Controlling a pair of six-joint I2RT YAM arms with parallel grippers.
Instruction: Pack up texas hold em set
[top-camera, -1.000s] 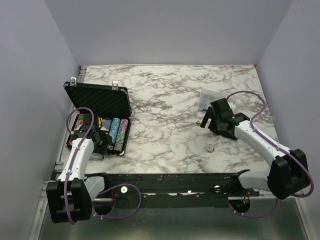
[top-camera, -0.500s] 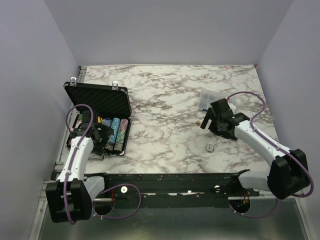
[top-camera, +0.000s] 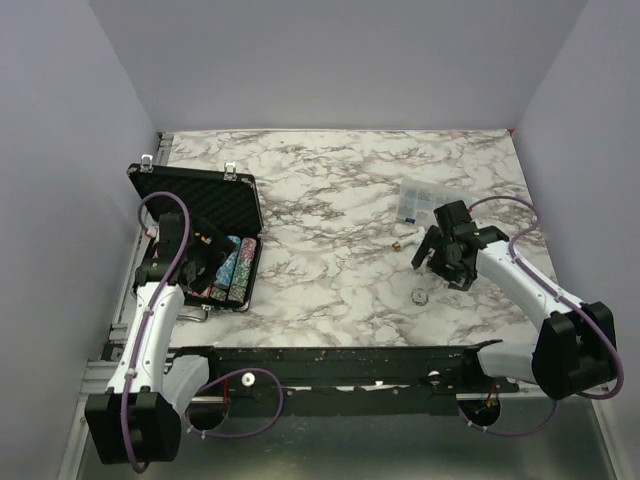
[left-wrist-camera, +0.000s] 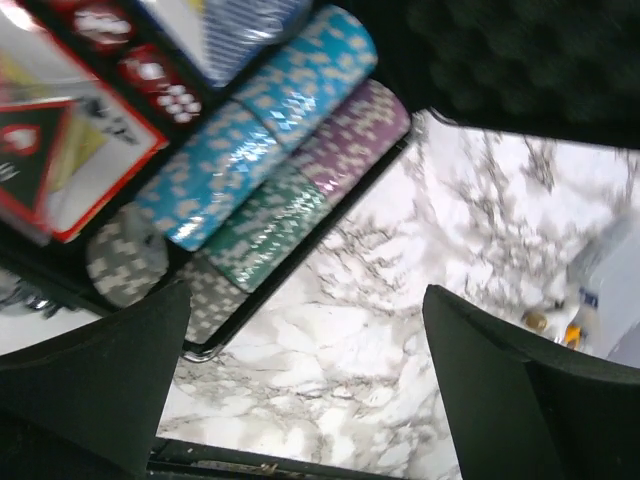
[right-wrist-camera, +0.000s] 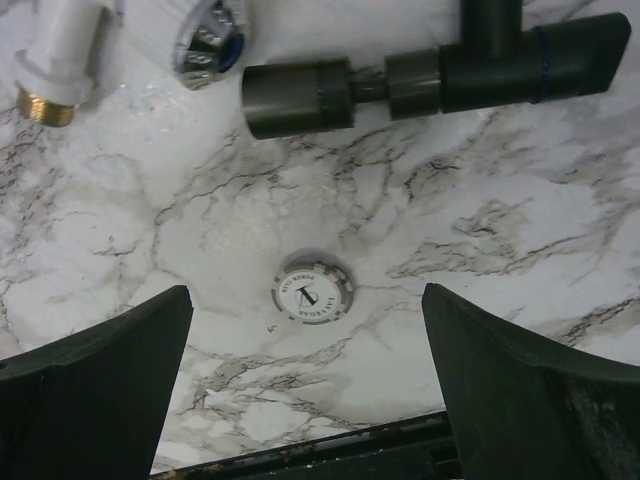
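Directly beneath the right pincer (right-wrist-camera: 306, 305), centred between its released, empty fingers, a small white chip (right-wrist-camera: 312, 292) lies on the marble table (right-wrist-camera: 500, 230), apparently lined up for picking. The left pincer (left-wrist-camera: 306, 292), likewise released, hovers over the open black case (top-camera: 200, 200), whose chip rows (left-wrist-camera: 250, 150) likely await that stray.

The left arm (top-camera: 150, 320) rises from its base and reaches forward. Its wrist is bent so that the left gripper (top-camera: 203, 266) points down and off to its right. A purple cable (top-camera: 150, 210) loops above the wrist. Seen from the wrist, its two dark fingers (left-wrist-camera: 100, 385) are spread wide apart.

The right arm (top-camera: 520, 285) stretches forward and inward, its white forearm sloping down to the right gripper (top-camera: 430, 258), which hangs tilted downward. Its fingers (right-wrist-camera: 95, 385) are likewise wide apart, one at each lower corner of the wrist view.
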